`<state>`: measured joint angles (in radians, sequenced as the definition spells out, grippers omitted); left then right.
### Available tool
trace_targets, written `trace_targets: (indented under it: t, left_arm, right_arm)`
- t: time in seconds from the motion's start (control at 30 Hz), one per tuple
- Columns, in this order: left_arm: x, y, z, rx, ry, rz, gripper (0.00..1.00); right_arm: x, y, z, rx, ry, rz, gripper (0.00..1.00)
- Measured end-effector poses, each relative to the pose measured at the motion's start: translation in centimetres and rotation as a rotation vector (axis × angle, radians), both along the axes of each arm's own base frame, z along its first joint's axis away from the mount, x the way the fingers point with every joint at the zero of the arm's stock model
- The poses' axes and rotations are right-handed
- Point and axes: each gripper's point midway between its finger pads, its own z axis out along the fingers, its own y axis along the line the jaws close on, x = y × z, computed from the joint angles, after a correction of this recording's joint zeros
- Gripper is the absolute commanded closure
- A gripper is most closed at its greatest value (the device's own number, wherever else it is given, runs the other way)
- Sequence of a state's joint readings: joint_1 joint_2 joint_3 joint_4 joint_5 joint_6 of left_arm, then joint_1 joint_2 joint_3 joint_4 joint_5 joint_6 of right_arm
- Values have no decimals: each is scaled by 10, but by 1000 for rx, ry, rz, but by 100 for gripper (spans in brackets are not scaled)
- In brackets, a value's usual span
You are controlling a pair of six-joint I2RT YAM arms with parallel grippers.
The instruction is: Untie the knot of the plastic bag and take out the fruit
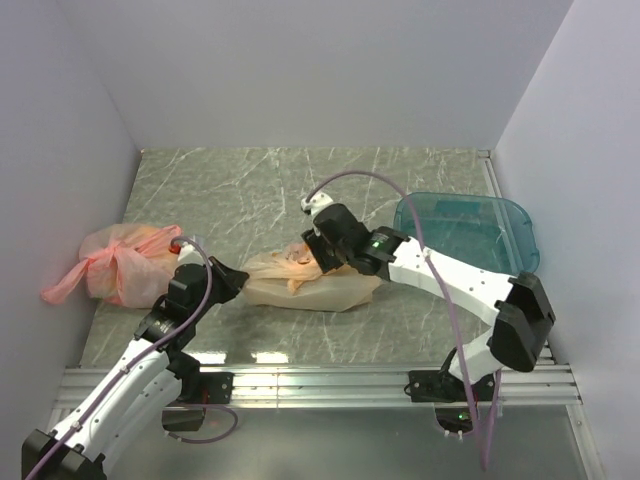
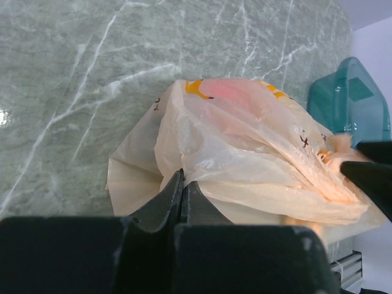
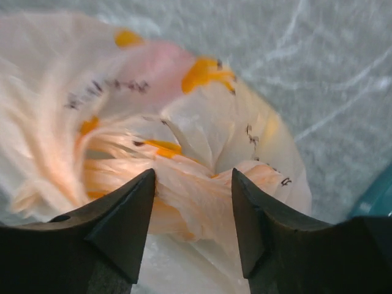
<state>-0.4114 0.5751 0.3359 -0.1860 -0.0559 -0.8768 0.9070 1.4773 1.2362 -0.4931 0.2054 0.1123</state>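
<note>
The left hand (image 2: pixel 182 187) is pressed together, pinching a fold of the plastic bag (image 2: pixel 245 153) on the tabletop (image 1: pixel 250 190). The right hand (image 3: pixel 193 202) is spread around the knot (image 3: pixel 196 190)

Grey-green marbled tabletop (image 1: pixel 250 190), plain pale lilac walls (image 1: pixel 320 70) on three sides, soft even light

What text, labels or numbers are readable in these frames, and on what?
No text can be read.
The plastic bag carries small dark printed marks and orange patches; both wrist views show them, but too small and blurred to read.
The teal tray, the pink bag and both arms show no legible label.
</note>
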Motion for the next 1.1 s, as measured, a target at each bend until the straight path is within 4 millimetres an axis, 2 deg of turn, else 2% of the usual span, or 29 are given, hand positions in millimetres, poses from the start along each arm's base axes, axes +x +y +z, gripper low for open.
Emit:
trace_targets:
  t: [0.03, 0.07, 0.1, 0.13, 0.2, 0.3, 0.4, 0.47, 0.63, 0.7, 0.8, 0.9, 0.93, 1.0, 1.03, 1.1]
  left_arm:
    - [0, 1, -1, 3, 6, 5, 99]
    - [-1, 3, -3, 7, 12, 14, 99]
    - [-1, 4, -4, 10, 19, 22, 99]
    - [-1, 5, -5, 12, 22, 30, 100]
    - [0, 8, -6, 15, 29, 50, 100]
    - [1, 13, -7, 17, 36, 85, 99]
    - [3, 18, -8, 16, 42, 123, 99]
    - [5, 14, -3, -14, 40, 120, 99]
    - [24, 4, 18, -61, 15, 131, 99]
    - [37, 4, 27, -66, 2, 148, 99]
    - [58, 12, 45, -59, -16, 186, 98]
    - [79, 21, 75, -38, -74, 214, 86]
    - [84, 23, 88, -28, -106, 213, 64]
    - [85, 23, 109, -4, -167, 193, 43]
    - [84, 23, 120, 10, -201, 176, 28]
    - [77, 21, 134, 42, -252, 129, 19]
  right_arm:
    - [-1, -5, -12, -36, 15, -13, 58]
    - [-2, -10, -22, -61, 25, -30, 70]
    - [-4, -15, -27, -73, 29, -46, 75]
    - [-5, -22, -32, -88, 29, -68, 80]
    - [-4, -36, -33, -88, 15, -122, 100]
    - [-1, -64, -24, -36, -13, -232, 100]
    - [8, -102, 0, 89, -70, -379, 100]
    - [9, -115, 22, 233, -120, -439, 100]
    - [1, -115, 77, 518, -256, -416, 100]
    - [5, -108, 96, 589, -298, -393, 100]
    - [17, -96, 112, 633, -335, -364, 100]
    - [34, -78, 129, 662, -365, -321, 100]
    - [38, -71, 133, 671, -370, -301, 100]
    - [42, -58, 141, 690, -377, -251, 100]
    - [43, -53, 143, 696, -377, -227, 100]
    - [39, -44, 143, 702, -369, -184, 100]
